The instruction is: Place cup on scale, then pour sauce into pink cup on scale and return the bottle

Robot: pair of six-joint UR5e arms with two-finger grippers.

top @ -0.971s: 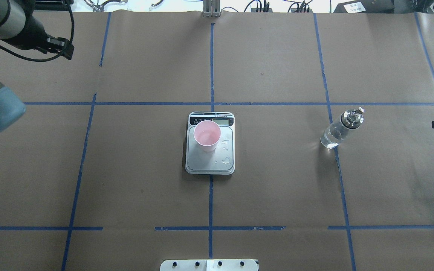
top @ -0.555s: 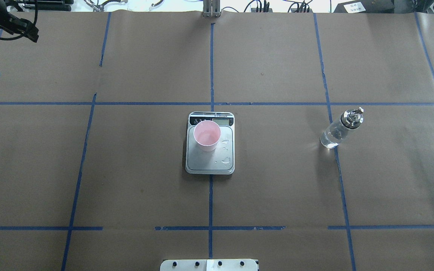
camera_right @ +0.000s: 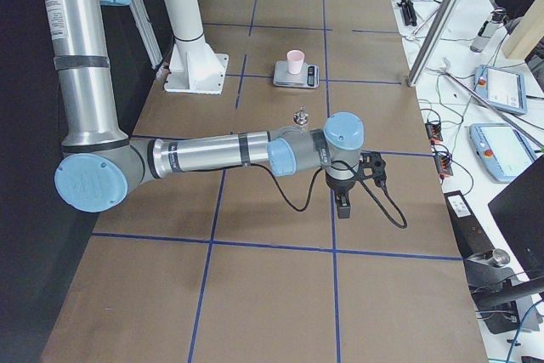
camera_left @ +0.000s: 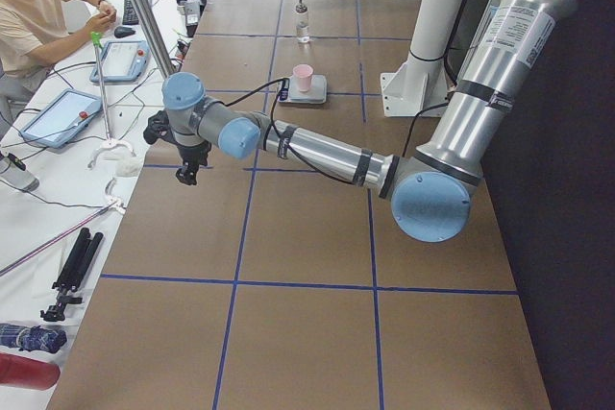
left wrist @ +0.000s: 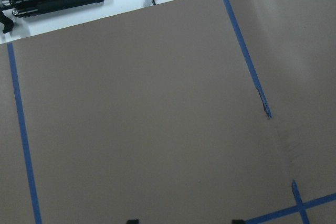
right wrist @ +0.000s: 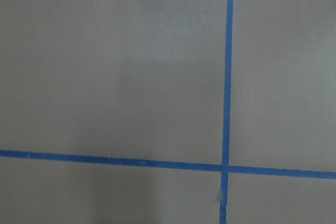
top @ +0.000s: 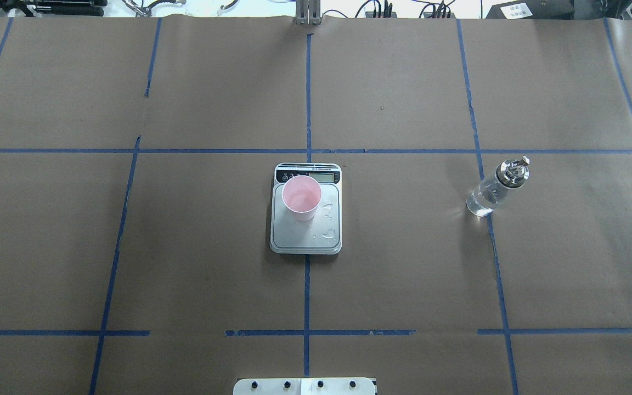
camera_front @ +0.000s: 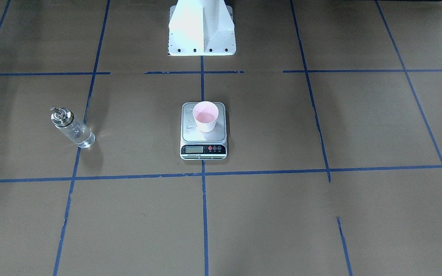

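Both arms have pulled further off the desk (top: 404, 263) since a second ago: the left arm, which filled the overhead view's upper-left corner, is nearly gone from it, and the dark piece at the right edge has left it too. Cup, scale and bottle have not shifted. The pink cup (top: 301, 196) stands upright on the kitchen scale (top: 306, 236), towards the display end, with droplets (top: 328, 235) on the bare platform beside it. The glass bottle (top: 492, 189) stands upright, well apart to the robot's right, with clear sauce (top: 480, 202) in it. Whether the cup holds liquid is hard to read, but the task looks finished or nearly so. The left gripper (camera_left: 185, 175) hangs over bare paper near the desk's edge; its wrist view shows two dark fingertips (left wrist: 133, 221) apart with only paper between, so the jaws look spread. The right gripper (camera_right: 342, 203) hangs over a tape crossing, and its jaws stand fully open. A seated person (camera_left: 38, 7), tablets (camera_left: 60, 114) and a black tripod (camera_left: 72, 271) lie off the paper; nothing crowds the scale.
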